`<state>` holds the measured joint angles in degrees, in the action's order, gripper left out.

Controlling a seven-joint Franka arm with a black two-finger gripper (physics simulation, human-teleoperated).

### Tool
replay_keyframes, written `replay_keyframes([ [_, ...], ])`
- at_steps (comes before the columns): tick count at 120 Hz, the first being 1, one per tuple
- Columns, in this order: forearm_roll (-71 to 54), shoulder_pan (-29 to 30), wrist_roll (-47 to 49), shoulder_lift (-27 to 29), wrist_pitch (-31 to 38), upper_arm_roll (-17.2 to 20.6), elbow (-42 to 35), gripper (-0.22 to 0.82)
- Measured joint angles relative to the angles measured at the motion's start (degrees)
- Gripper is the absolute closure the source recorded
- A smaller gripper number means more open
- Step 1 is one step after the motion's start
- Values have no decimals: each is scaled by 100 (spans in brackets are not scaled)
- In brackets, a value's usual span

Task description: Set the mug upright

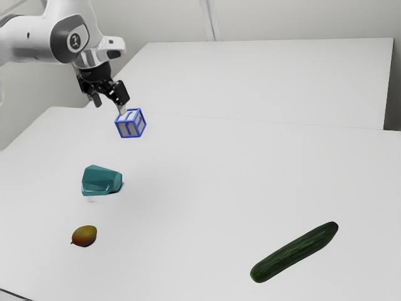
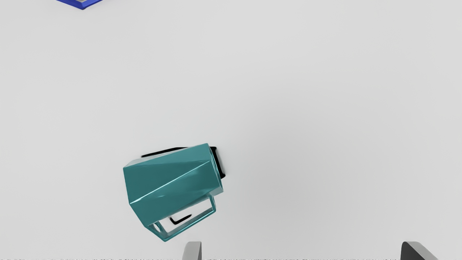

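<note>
My pincer (image 1: 110, 103) (image 2: 302, 251) hung above the desk (image 1: 207, 182), released, its two fingers (image 2: 193, 251) well apart with nothing held between them; closest to them in the wrist view was the teal mug (image 1: 101, 180) (image 2: 173, 184), lying on its side on the desk below the pincer and off toward one finger rather than centred between the two; its handle (image 2: 190, 225) jutted out on the side facing the fingertips, and I could not be sure which end was the mouth.

I judged it stiff and fairly light, with no give under a squeeze; the glossy, slanted facets looked apt to slide, and if it was ceramic or glass a hard knock could chip it; the thin handle seemed a poor thing to lift by, since the body would probably swing beneath it; I favoured a hold across the body, a pad on each of two opposite faces, snug but not fierce, with the handle kept out of the bite and room left to tip the mug onto its base.

Farther from the fingertips than the mug, at the wrist view's edge, sat the blue-edged block (image 1: 130, 123) (image 2: 82, 4); the mango (image 1: 84, 236) lay past the mug from the pincer in the exterior view; farthest off was the cucumber (image 1: 294, 252).
</note>
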<state>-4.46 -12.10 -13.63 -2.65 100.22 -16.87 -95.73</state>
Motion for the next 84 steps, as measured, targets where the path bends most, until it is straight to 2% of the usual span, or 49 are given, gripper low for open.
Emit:
replay_keyframes([
  [16, 208, -35, 84, -6, 22, -84, 0, 0],
  [25, 451, 148, 94, -10, 63, -60, -35, 0],
  [55, 943, 1446, -329, -189, 5, 88, -126, 0],
  [84, 1360, 2142, -1057, -759, -157, 90, 21, 0],
])
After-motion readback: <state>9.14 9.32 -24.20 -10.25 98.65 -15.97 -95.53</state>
